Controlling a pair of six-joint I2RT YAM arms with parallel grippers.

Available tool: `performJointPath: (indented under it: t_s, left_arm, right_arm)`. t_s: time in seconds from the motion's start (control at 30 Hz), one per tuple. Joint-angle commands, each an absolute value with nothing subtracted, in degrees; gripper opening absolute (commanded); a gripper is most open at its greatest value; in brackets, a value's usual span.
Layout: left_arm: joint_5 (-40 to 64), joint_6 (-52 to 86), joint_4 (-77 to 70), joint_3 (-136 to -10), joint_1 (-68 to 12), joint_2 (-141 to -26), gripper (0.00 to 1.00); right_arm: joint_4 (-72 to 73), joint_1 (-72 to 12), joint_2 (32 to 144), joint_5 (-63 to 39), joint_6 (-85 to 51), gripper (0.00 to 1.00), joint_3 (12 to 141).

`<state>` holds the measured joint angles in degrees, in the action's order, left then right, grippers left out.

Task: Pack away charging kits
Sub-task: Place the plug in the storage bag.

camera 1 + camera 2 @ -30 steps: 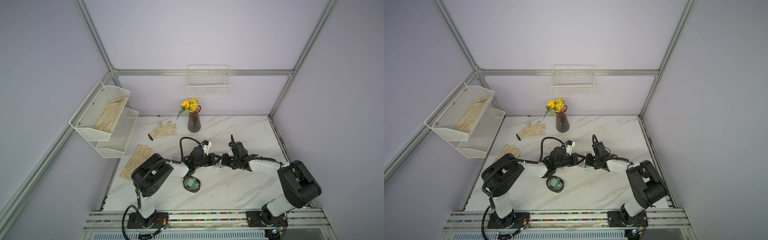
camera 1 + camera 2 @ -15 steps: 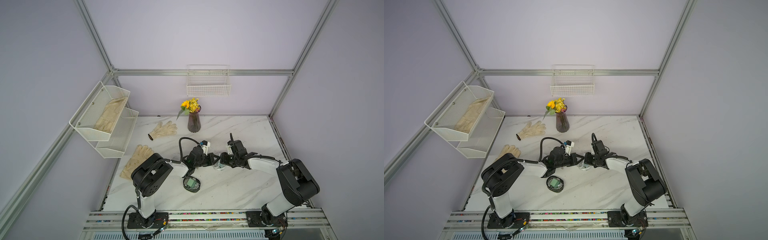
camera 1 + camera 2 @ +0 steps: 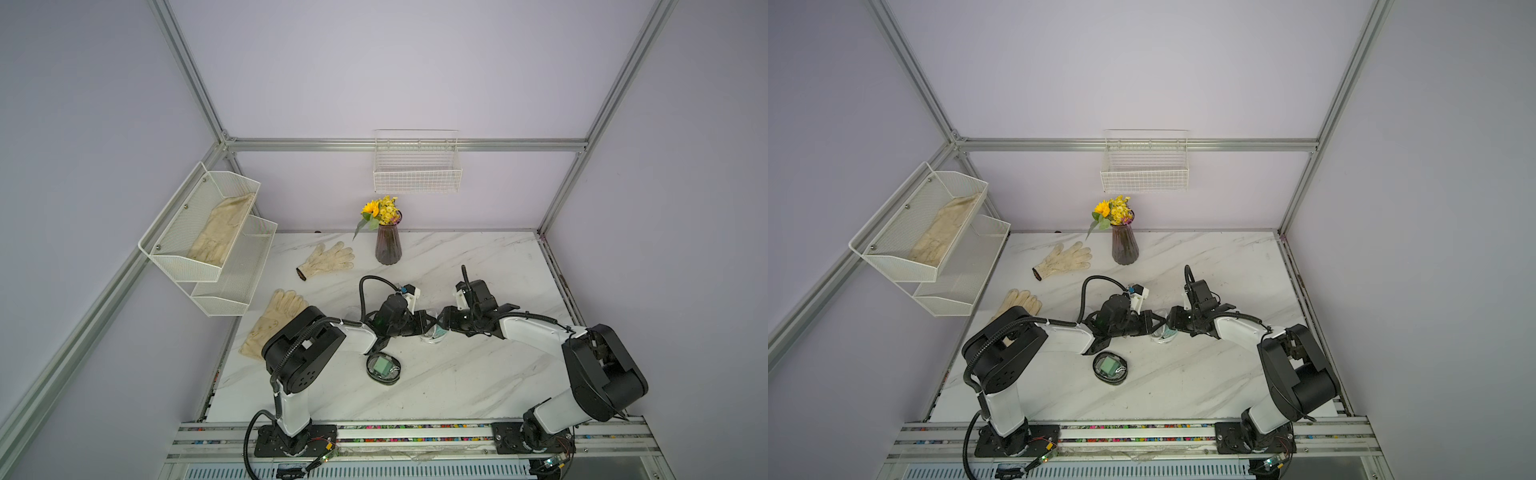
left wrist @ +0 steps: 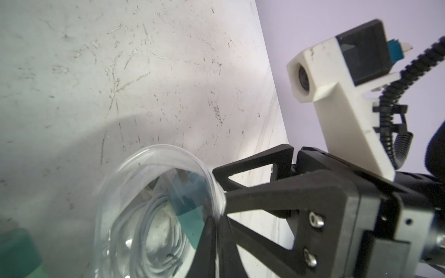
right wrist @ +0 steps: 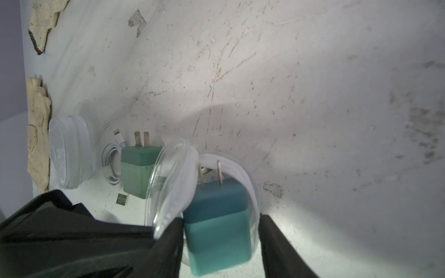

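A clear oval case (image 3: 432, 335) lies mid-table between both grippers. My left gripper (image 4: 218, 216) is shut on the edge of its clear lid (image 5: 168, 180), which it holds tilted up. A blue-green charger (image 5: 216, 228) sits in the case base on a coiled grey cable (image 4: 149, 228). My right gripper (image 5: 220, 219) is open around that charger; one finger touches it and the other stands apart. A mint-green charger (image 5: 137, 168), a white cable (image 5: 110, 163) and another clear case (image 5: 69, 151) lie beyond. A black-rimmed case (image 3: 383, 365) holding a green charger lies nearer the front.
Cream gloves (image 3: 328, 259) (image 3: 276, 320) lie on the left of the marble table (image 3: 478, 382); a third lies in the wall shelf (image 3: 208, 232). A flower vase (image 3: 387, 247) stands at the back, under a wire basket (image 3: 417, 170).
The right gripper's jaws have widened around the blue-green charger. The left gripper stays shut on the lid. Both arms have hardly moved.
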<state>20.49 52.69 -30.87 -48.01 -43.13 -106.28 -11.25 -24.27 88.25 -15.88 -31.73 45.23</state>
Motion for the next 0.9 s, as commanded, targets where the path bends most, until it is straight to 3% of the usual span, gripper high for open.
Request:
performJointPath:
  t_s: [0.0, 0.2, 0.37, 0.6, 0.87]
  left_arm:
    - [21.0, 50.9, -29.0, -50.3, -43.6, -105.2, 0.00]
    - [20.4, 51.3, -29.6, -49.0, -43.5, -104.4, 0.00]
    - [20.7, 50.9, -29.5, -48.8, -43.2, -104.0, 0.00]
    - [21.0, 50.9, -29.5, -48.6, -42.8, -103.8, 0.00]
    - [20.9, 50.8, -29.6, -48.3, -42.7, -103.3, 0.00]
  right_arm:
    - [-8.8, -24.5, 88.3, -16.9, -31.1, 0.49, 46.4]
    - [-5.6, -24.6, 89.7, -20.8, -31.7, 0.46, 46.4]
    - [-5.4, -24.6, 88.0, -22.5, -31.1, 0.54, 45.7]
    - [-4.8, -24.1, 87.0, -23.2, -31.1, 0.53, 45.4]
    - [-4.1, -24.1, 90.0, -23.9, -31.1, 0.31, 45.9]
